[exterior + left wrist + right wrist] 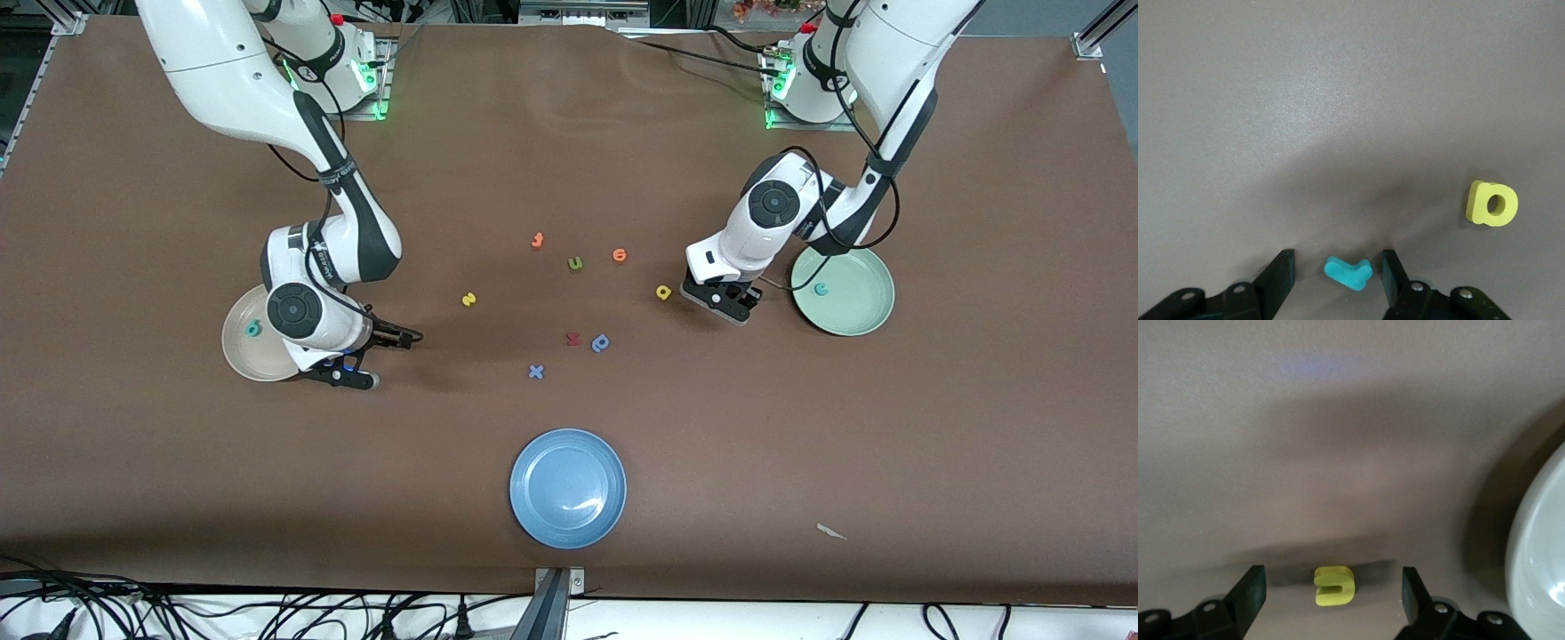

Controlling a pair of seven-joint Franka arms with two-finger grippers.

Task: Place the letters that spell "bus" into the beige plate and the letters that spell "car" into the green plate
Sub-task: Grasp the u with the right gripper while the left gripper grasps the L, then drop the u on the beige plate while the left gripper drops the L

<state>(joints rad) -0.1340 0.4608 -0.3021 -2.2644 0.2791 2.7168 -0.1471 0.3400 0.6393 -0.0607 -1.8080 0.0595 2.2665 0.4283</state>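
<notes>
Both arms are low over the brown table, each with a small letter between its fingers, so each looks ready to pinch one. The right gripper (pixel 1332 571) hangs wide open around the little yellow foam "s" (pixel 1335 585), which lies flat on the table and touches neither finger. It is right beside the round cream-beige plate (pixel 238 351), at the right arm's end of the middle of the front picture, so the trip will be short. The teal foam "b" (pixel 254 330) already lies in that plate. The olive-green foam "u" (pixel 468 300) waits on the table near the middle. The left gripper (pixel 1337 255) is open too, with the teal foam "r" (pixel 1348 273) between its fingers and a small gap on each side. The yellow foam "a" (pixel 1492 204) lies just beside it. The round pale green plate (pixel 867 311) is close by at the left arm's end, with the teal foam "c" (pixel 820 288) inside. In the middle lie letters to leave alone: two orange letters (pixel 537 240), a red letter (pixel 573 339), a blue "p" (pixel 601 342) and a blue "x" (pixel 535 372). A round blue plate (pixel 567 524) sits low in the picture. I think nothing blocks either way.
</notes>
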